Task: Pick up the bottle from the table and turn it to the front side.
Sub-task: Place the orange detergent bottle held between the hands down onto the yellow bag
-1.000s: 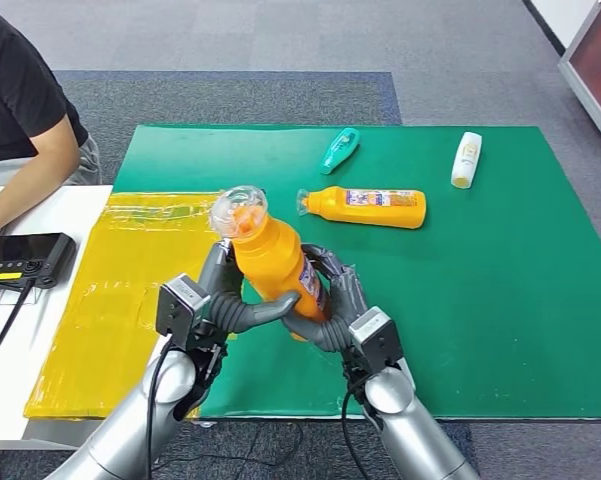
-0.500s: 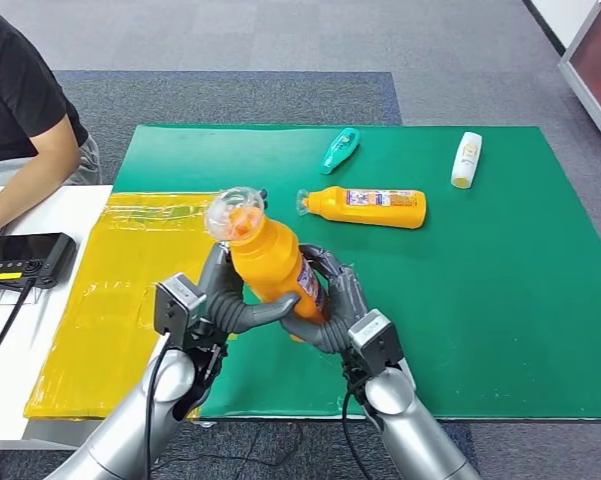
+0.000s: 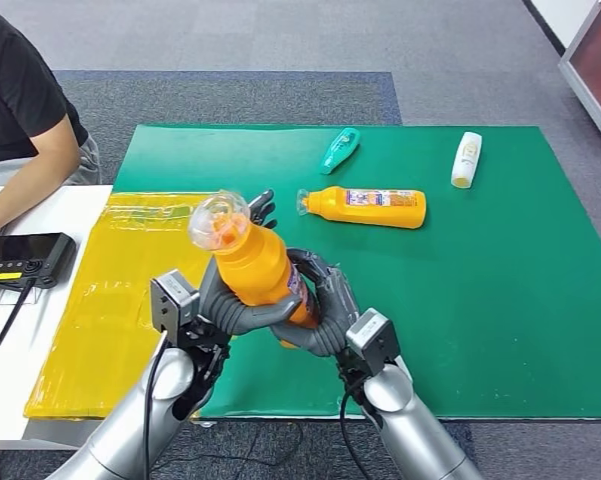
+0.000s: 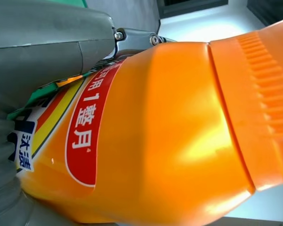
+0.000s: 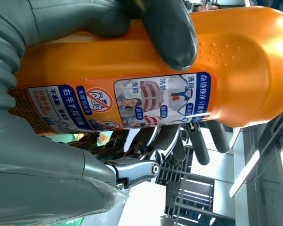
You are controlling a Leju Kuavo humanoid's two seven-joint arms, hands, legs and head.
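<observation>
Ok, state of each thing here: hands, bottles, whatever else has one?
Held bottle: off the table, tilted, clear cap up-left, gripped by both hands.
Left hand: grips the held bottle.
Right hand: grips the held bottle.
Long orange bottle: lying on the green mat.
Teal bottle: lying.
White bottle: lying.

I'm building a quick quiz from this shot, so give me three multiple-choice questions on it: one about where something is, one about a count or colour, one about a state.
1. Where does the white bottle lie?
A. green mat, far right
B. yellow sheet
C. floor

2. How many bottles lie on the green mat?
A. one
B. three
C. five

3. How is the held orange bottle supported?
A. by both hands
B. by the left hand alone
C. resting on the table

Answers: 1 A, it lies near the mat's far right corner. 2 B, teal, long orange and white. 3 A, left hand and right hand both clasp it above the mat.
</observation>
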